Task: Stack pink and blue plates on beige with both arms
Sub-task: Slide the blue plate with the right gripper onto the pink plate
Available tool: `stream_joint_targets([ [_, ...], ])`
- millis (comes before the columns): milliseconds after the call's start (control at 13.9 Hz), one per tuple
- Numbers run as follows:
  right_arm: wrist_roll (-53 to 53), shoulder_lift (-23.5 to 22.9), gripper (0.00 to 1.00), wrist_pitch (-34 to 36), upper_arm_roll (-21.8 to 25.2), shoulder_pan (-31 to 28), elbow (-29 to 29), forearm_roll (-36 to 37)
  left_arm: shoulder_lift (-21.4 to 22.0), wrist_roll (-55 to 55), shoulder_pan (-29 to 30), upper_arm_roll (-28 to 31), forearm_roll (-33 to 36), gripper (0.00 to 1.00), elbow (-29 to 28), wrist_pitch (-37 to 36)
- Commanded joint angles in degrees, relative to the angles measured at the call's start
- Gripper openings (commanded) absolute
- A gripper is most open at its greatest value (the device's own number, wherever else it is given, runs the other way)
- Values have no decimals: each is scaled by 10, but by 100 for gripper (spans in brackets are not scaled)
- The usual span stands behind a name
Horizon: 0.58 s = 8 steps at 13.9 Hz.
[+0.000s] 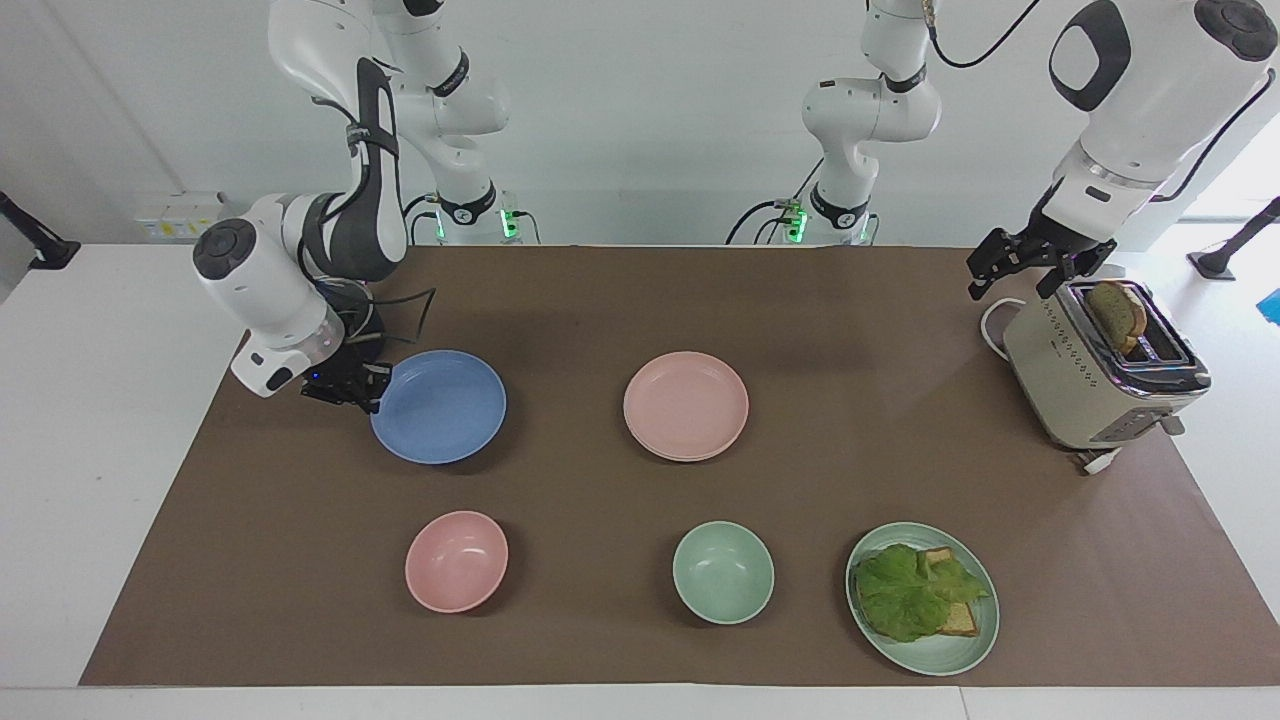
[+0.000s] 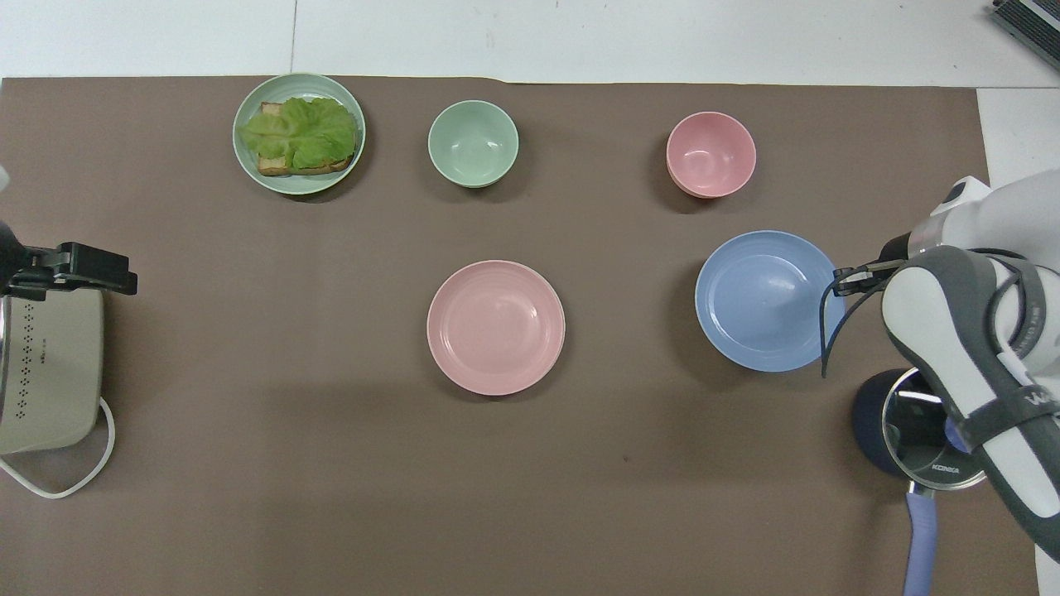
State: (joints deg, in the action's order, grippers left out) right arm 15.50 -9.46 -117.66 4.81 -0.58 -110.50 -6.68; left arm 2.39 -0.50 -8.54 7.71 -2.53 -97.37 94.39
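Note:
The blue plate (image 1: 440,405) (image 2: 766,300) hangs a little above the brown mat toward the right arm's end, casting a shadow under it. My right gripper (image 1: 365,385) (image 2: 845,277) is shut on the plate's rim at the edge toward the right arm's end of the table. At the mat's middle, the pink plate (image 1: 686,402) (image 2: 495,325) lies on another plate. Only a thin pale rim (image 1: 690,457) of that one shows, so I take it for the beige plate. My left gripper (image 1: 1035,262) (image 2: 83,269) waits open in the air by the toaster.
A toaster (image 1: 1090,375) with a bread slice stands at the left arm's end. Farther from the robots sit a pink bowl (image 1: 456,560), a green bowl (image 1: 723,572) and a green plate (image 1: 965,640) with lettuce on toast. A blue-handled pan (image 2: 915,447) lies by the right arm.

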Motion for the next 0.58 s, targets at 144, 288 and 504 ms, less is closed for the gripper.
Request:
stream_joint_targets([
  [144,-40,23,0,53,-53,1,37,-21,4,5,4,-3,10,100,2,-7],
  [288,-112,22,0,63,-89,1,57,-20,3,4,4,-3,10,100,2,-8],
  [504,-194,20,0,56,-112,33,65,-11,4,5,4,-3,11,100,2,-7],
])
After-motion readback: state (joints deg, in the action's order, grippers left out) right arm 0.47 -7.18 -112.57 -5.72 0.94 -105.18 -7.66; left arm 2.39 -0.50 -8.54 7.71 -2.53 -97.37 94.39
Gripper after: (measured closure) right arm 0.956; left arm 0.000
